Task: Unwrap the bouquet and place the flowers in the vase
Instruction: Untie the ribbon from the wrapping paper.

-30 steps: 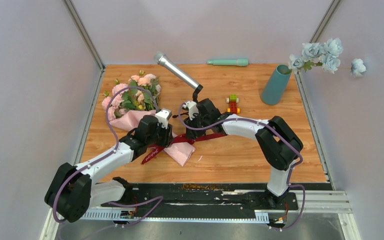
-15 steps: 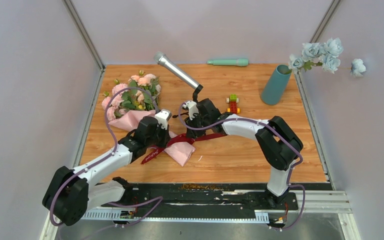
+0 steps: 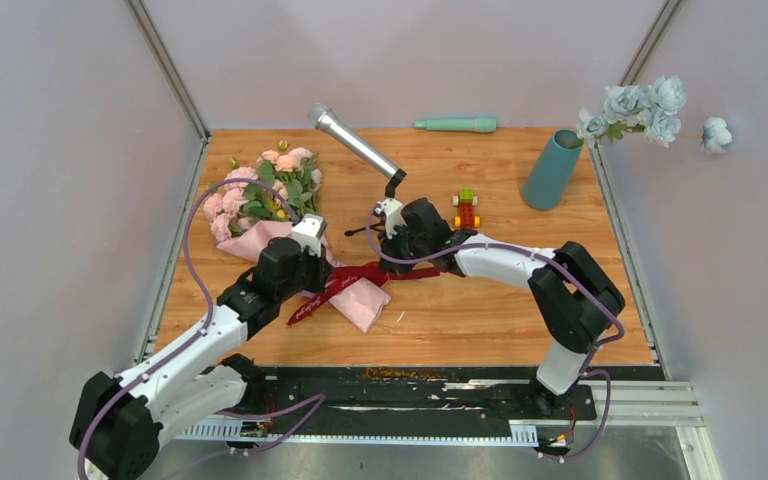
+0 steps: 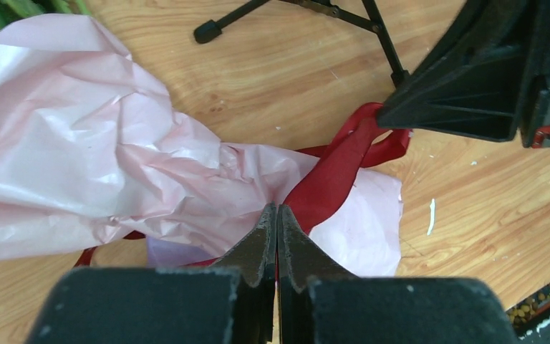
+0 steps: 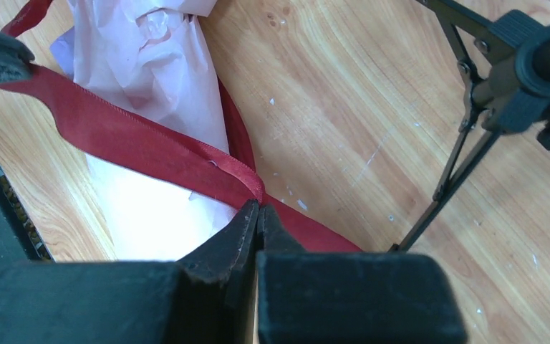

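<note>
A: Grip status?

B: I've got the left gripper point(image 4: 277, 215) clamped tight on the ribbon point(image 4: 333, 172), right where it meets the pink paper point(image 4: 114, 158). The right gripper point(image 5: 258, 211) is pinched closed on another run of the same ribbon, just beside the paper's tail.

A: And the bouquet?

B: I see the bouquet point(image 3: 265, 200) lying by the table's point(image 3: 480, 310) left edge, blooms toward the far left corner, wrap end between my two grippers. The vase point(image 3: 552, 168) is near the far right corner, well apart.

Bright, even light from above — soft shadows, sharp wrist views
</note>
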`<state>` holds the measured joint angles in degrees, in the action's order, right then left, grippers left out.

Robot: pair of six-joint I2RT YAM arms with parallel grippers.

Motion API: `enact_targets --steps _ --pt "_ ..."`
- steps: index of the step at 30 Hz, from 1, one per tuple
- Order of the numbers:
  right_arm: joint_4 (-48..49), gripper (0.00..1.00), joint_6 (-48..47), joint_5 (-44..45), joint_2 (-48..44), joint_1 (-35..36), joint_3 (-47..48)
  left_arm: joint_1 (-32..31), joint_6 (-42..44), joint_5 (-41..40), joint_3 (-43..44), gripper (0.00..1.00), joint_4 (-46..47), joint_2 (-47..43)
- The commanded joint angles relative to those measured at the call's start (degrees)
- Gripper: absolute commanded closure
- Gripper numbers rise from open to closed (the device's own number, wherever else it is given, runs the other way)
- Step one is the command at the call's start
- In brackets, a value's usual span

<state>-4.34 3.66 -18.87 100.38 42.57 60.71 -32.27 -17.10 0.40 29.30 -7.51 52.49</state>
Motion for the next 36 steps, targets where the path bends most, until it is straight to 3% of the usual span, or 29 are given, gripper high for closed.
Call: enact_targets --steps 1,8,16,30,36 --pt "3.81 1.0 2.5 3.18 -5.56 -0.15 -3.04 -0.26 -1.86 -5.85 -0.38 1.0 -1.41 -2.84" --pt "3.81 1.0 6.57 6.99 -11.26 -0.12 -8.19 0.64 -3.43 -10.44 -0.51 1.0 -3.68 -4.47" --pt "3.83 1.0 10.86 14.82 -15.21 -0.12 -13.41 8.67 -9.71 -8.17 -3.21 1.0 -4.08 -7.26" --pt "3.6 1.0 16.06 18.35 -12.0 -0.14 -17.11 18.07 -18.66 -12.22 -10.08 1.0 -10.81 -17.93" --pt "3.46 0.91 16.07 18.34 -12.05 -0.12 -17.48 19.52 -21.58 -13.41 -12.05 1.0 -11.7 -20.57"
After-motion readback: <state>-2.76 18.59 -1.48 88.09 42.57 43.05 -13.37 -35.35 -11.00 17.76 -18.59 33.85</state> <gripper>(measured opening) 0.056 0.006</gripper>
